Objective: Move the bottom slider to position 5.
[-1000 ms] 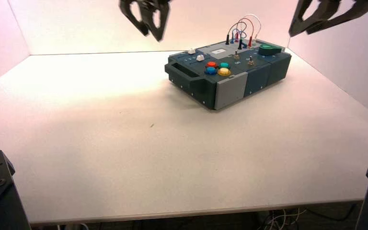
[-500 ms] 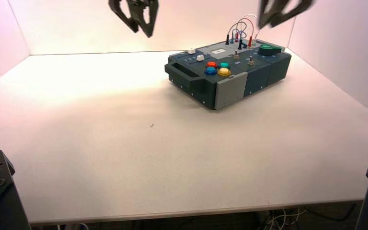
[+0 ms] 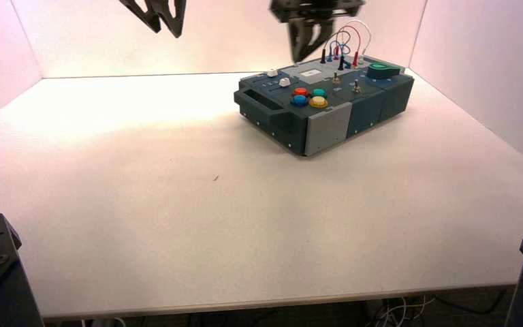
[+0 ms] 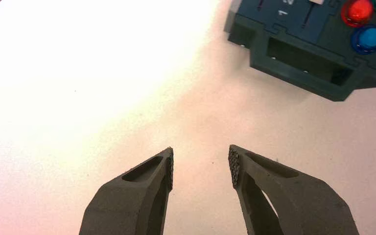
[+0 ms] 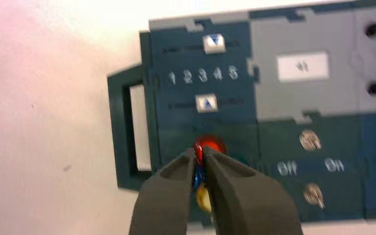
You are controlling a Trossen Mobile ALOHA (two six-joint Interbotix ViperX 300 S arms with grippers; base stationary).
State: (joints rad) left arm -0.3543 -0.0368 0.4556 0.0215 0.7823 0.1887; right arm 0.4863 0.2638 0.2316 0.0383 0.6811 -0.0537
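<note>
The bottom slider (image 5: 206,103) is a small white knob on a dark track, on the button side of the printed scale 1 to 5; it sits about under the 3. In the high view the bottom slider (image 3: 284,82) lies on the box's left end. My right gripper (image 5: 200,154) is closing and empty, in the air above the box, its tips over the red button (image 5: 209,145). In the high view the right gripper (image 3: 306,41) hangs over the box's far side. My left gripper (image 4: 200,161) is open and empty, high over the table left of the box (image 3: 156,13).
The twin white knob (image 5: 214,43) sits on the second track beyond the scale. The dark box (image 3: 374,102) has red, blue, green and yellow buttons (image 3: 319,102), toggle switches (image 5: 313,193), a green knob (image 3: 380,69) and looped wires (image 3: 344,41). A carry handle (image 4: 306,61) ends the box.
My right gripper has swung left from the top right corner to above the box's far side. My left gripper has drifted left and upward.
</note>
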